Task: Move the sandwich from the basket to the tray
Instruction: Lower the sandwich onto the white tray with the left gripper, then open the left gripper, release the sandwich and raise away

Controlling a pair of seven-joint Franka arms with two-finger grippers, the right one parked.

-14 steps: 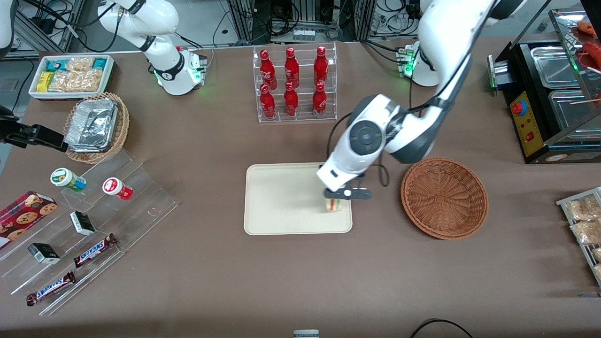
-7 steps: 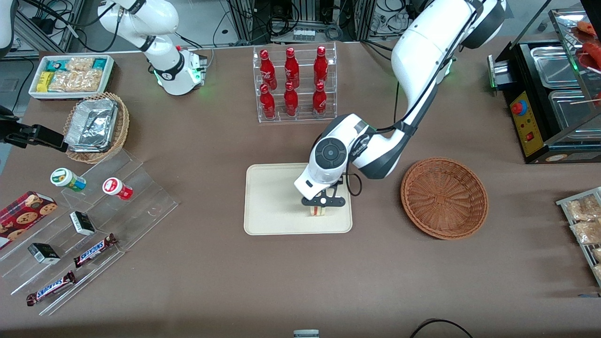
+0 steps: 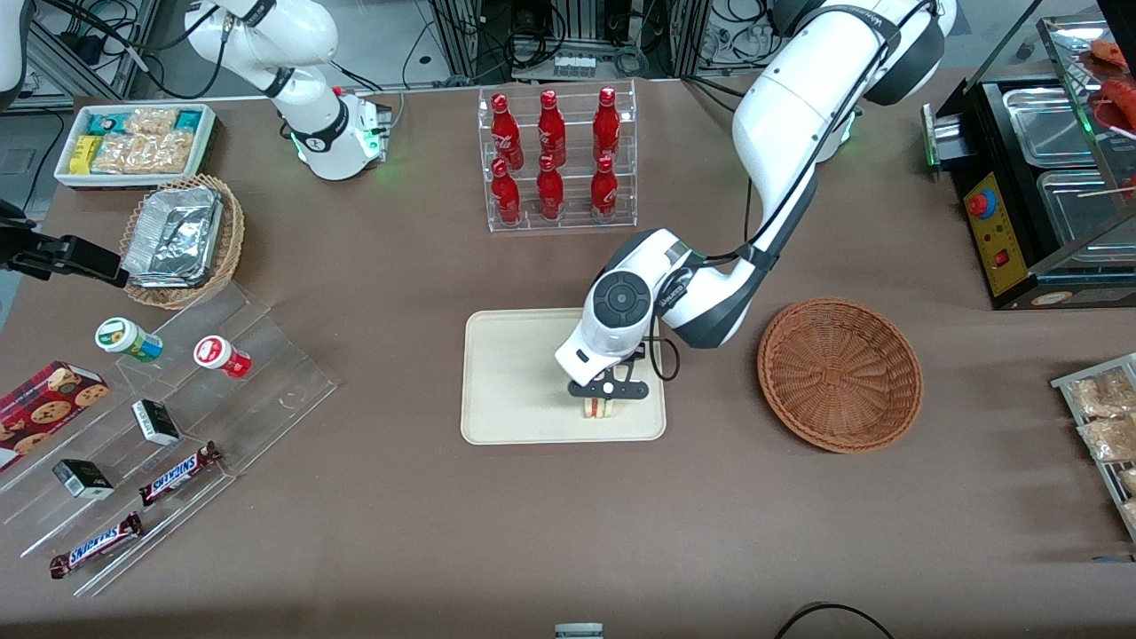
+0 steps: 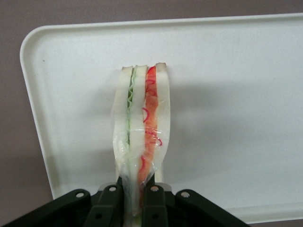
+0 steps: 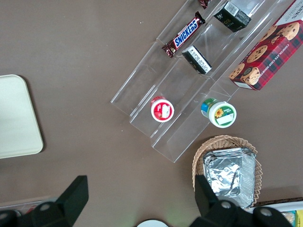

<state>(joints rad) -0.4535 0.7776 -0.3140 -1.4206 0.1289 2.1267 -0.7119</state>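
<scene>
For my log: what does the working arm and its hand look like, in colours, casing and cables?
The arm has glossy white shells with dark grey joint bands and a round dark cap on the wrist. A thin black cable loops beside the wrist. The hand is a flat black bar; in the wrist view its black fingers show small round screws.

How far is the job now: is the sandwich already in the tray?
Done: the basket is empty, and the sandwich is out of it, over the tray. In hand: the gripper is shut on the sandwich, holding it on edge above the tray. Left: lower it if needed, open and pull away.
</scene>
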